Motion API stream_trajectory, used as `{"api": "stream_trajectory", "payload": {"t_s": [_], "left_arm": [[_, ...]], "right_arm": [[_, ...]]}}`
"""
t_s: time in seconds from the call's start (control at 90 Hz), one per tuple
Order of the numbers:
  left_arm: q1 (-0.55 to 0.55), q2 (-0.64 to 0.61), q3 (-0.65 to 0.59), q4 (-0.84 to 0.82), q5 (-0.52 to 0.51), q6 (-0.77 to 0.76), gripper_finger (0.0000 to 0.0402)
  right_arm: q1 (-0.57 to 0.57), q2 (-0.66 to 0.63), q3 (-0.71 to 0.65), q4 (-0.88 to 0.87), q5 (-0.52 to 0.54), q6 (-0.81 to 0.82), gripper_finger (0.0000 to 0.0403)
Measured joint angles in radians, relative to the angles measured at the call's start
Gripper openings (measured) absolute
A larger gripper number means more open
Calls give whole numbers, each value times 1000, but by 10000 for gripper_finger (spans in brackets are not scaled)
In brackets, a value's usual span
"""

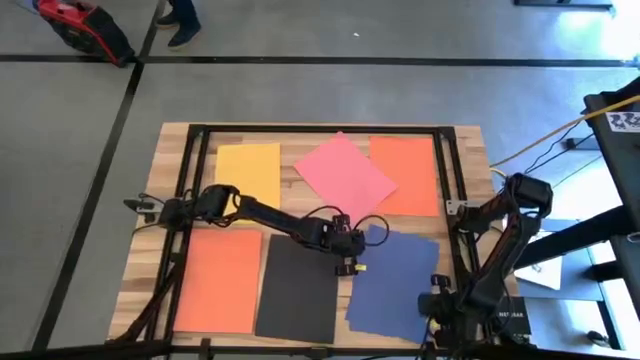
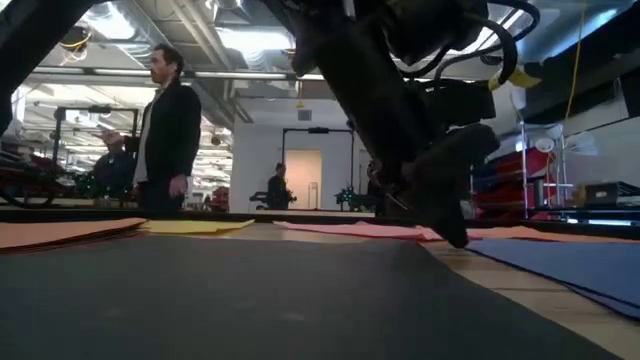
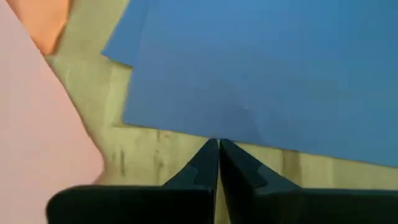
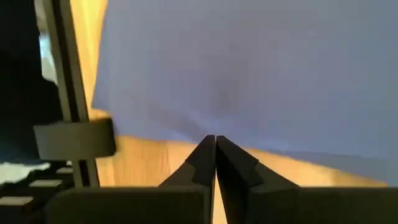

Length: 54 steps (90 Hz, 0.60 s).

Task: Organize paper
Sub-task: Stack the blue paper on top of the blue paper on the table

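at least seven sheets: yellow sheet (image 1: 248,168), pink sheet (image 1: 344,171) and orange sheet (image 1: 404,175) at the table's (image 1: 168,180) far side; second orange sheet (image 1: 219,279), black sheet (image 1: 298,288) and blue sheet (image 1: 392,282) (another blue one under it) near.
pink sheet: skewed, overlapping its orange neighbour, so likely unsorted.
left gripper (image 1: 350,252): clenched empty, at the blue sheet's edge, probably to nudge it.
right gripper (image 4: 215,163): clenched empty, waiting at the blue sheet's right edge.

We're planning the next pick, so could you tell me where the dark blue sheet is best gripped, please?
Probably at the dark blue sheet's corner nearest the left gripper, coming from the bare wood there: it lies flat, so only an edge offers purchase, and that corner overlaps nothing.
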Motion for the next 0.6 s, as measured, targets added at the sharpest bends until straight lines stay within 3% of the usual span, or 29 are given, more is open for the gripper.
{"api": "stream_trajectory", "payload": {"t_s": [0.2, 0.356, 0.6], "left_arm": [[-16, 0, 0, 2, 0, -30, 0], [-30, -2, 0, 5, 0, -38, 0], [-44, -2, 0, 3, 0, -42, 0]], "right_arm": [[-10, -37, -36, -61, 120, -18, 0], [-87, -34, -128, -18, 104, -32, 0], [-253, -91, -236, 93, 138, -191, 0]]}}
